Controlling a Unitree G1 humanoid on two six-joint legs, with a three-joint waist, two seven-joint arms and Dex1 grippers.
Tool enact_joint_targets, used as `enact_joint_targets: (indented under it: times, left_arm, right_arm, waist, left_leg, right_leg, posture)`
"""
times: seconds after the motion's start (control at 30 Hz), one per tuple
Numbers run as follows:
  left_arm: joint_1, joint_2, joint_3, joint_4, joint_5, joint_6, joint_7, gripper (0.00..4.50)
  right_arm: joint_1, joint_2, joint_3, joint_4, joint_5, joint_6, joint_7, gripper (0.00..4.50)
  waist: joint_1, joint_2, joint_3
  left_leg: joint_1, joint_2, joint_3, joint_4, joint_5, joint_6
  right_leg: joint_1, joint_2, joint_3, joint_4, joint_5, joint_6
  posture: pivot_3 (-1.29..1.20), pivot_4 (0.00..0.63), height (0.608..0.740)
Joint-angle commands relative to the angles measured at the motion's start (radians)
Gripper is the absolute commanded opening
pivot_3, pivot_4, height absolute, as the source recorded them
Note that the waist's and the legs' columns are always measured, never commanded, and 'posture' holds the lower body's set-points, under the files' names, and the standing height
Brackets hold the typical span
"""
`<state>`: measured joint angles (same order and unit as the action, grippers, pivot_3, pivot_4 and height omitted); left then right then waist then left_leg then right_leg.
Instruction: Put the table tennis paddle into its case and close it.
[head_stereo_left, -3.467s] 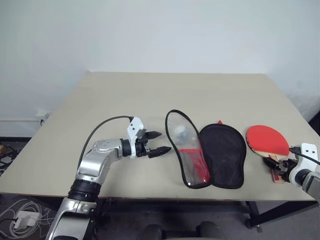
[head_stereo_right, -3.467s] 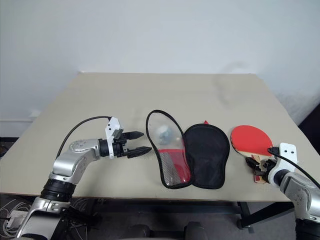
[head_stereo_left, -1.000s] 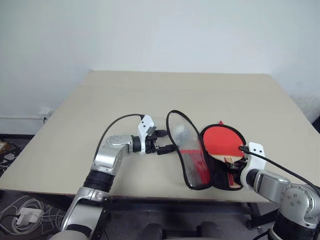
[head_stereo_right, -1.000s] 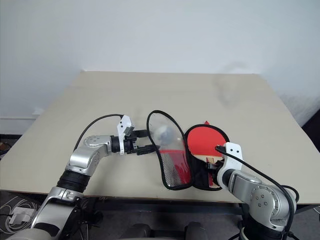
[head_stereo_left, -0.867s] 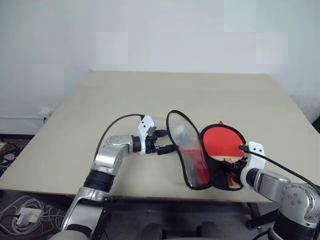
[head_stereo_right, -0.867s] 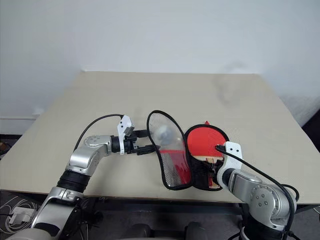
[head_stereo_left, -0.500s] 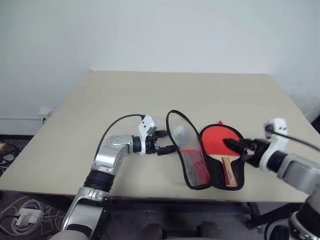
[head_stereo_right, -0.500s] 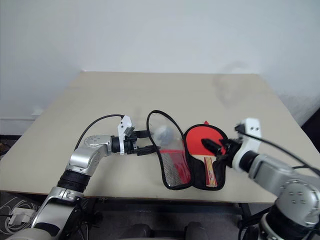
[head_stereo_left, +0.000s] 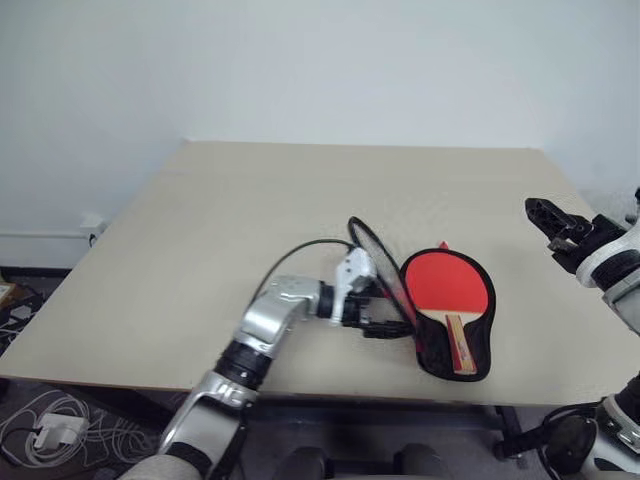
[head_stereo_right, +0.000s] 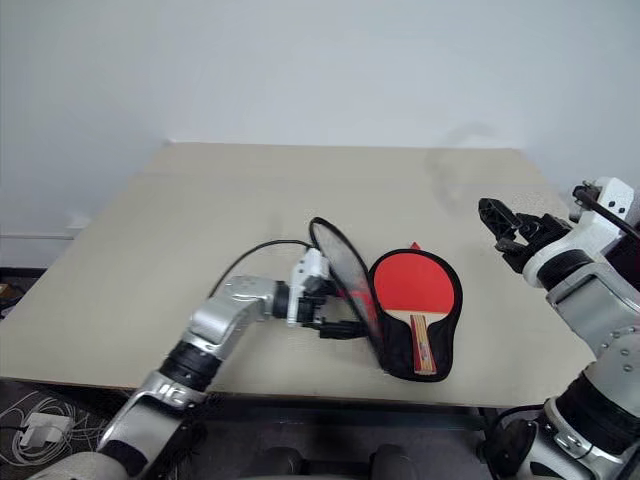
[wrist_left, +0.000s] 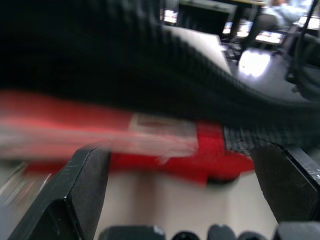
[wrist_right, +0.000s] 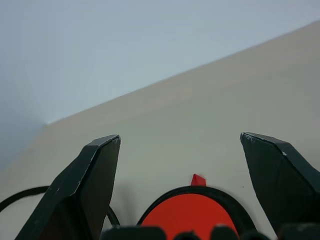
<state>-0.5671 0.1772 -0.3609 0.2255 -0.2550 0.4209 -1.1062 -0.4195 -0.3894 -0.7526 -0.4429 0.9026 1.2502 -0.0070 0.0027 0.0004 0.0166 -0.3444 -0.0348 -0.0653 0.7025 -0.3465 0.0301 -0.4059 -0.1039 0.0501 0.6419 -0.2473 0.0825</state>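
Left gripper (head_stereo_left: 385, 312): its two black fingers are standing wide apart and clamping nothing; it is pointing across the table toward the robot's right, at the raised clear flap of the case.
Left fingers (wrist_left: 75, 195): in the left wrist view they are rising at both sides, with the flap's black edge and a blurred red and white band lying across the gap between them. Whether a fingertip is touching the flap I cannot tell.
Right gripper (head_stereo_right: 503, 232): its fingers are also spread apart and carrying nothing; it is hanging in the air above the table's right part, well apart from the case and up and to the right of it.
Right fingers (wrist_right: 85, 185): in the right wrist view they are framing the round end of the red face below.
Case (head_stereo_right: 440, 335): just beyond the left gripper's tips, it is lying open near the table's front edge; its black half is resting flat, its clear side (head_stereo_left: 380, 270) is standing up on edge beside the left gripper.
Paddle (head_stereo_left: 445, 290): it is lying inside the flat black half, red face up, wooden handle pointing toward the front edge.
Table (head_stereo_left: 250, 200): beige top, carrying the case.
Writing: no brand, label or lettering is readable on case or paddle.
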Motion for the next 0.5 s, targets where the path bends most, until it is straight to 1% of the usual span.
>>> enact_joint_targets:
  times: [0.03,0.13,0.23,0.3,0.43,0.5]
  left_arm:
    - [-0.063,-0.074,-0.006,0.062,0.027,-0.042,0.059,4.5]
    - [-0.081,-0.13,-0.006,0.107,0.038,-0.052,0.092,4.5]
    - [-0.081,-0.146,0.006,0.117,0.043,-0.048,0.107,4.5]
    - [-0.079,-0.146,0.026,0.104,0.03,-0.005,0.125,4.5]
    - [-0.085,-0.117,0.052,0.066,0.022,0.174,0.19,4.5]
    - [-0.072,-0.099,0.053,0.034,0.012,0.239,0.192,4.5]
  right_arm:
    - [0.004,0.005,0.033,-0.007,-0.041,-0.096,-0.026,4.15]
    - [0.02,0.03,0.047,0.0,-0.055,-0.153,-0.04,4.15]
    - [0.03,0.042,0.051,0.004,-0.044,-0.188,-0.045,4.15]
    - [0.048,0.038,0.074,0.005,-0.058,-0.203,-0.045,4.15]
    - [0.079,0.043,0.131,0.016,-0.087,-0.232,-0.043,4.15]
    - [0.087,0.049,0.155,0.026,-0.097,-0.246,-0.04,4.15]
  waist:
    - [-0.001,0.001,0.0]
    - [-0.001,0.001,0.0]
    - [-0.001,0.001,0.0]
    - [-0.001,0.002,0.0]
    - [-0.002,0.002,0.0]
    - [-0.003,0.002,0.0]
  left_leg:
    - [0.0,0.0,0.0,0.0,0.0,0.0]
    - [0.0,0.0,0.001,0.0,0.0,0.0]
    - [0.0,0.0,0.001,0.0,0.0,0.0]
    - [0.0,0.0,0.001,0.0,0.0,0.0]
    - [0.0,0.0,0.0,0.0,0.0,0.001]
    - [0.0,0.0,0.0,0.0,0.0,0.001]
  right_leg:
    - [0.0,0.0,0.0,0.0,0.0,0.0]
    - [0.0,0.0,0.001,0.0,0.0,0.0]
    - [0.0,0.0,0.001,0.0,0.0,0.0]
    - [0.0,0.0,0.001,0.0,0.0,0.0]
    - [0.0,0.0,0.001,0.0,0.0,0.0]
    - [0.0,0.0,0.001,0.0,0.0,0.0]
  posture:
    - [0.0,0.0,0.716]
    - [0.0,0.0,0.716]
    - [0.0,0.0,0.716]
    - [0.0,0.0,0.716]
    - [0.0,0.0,0.716]
    - [0.0,0.0,0.716]
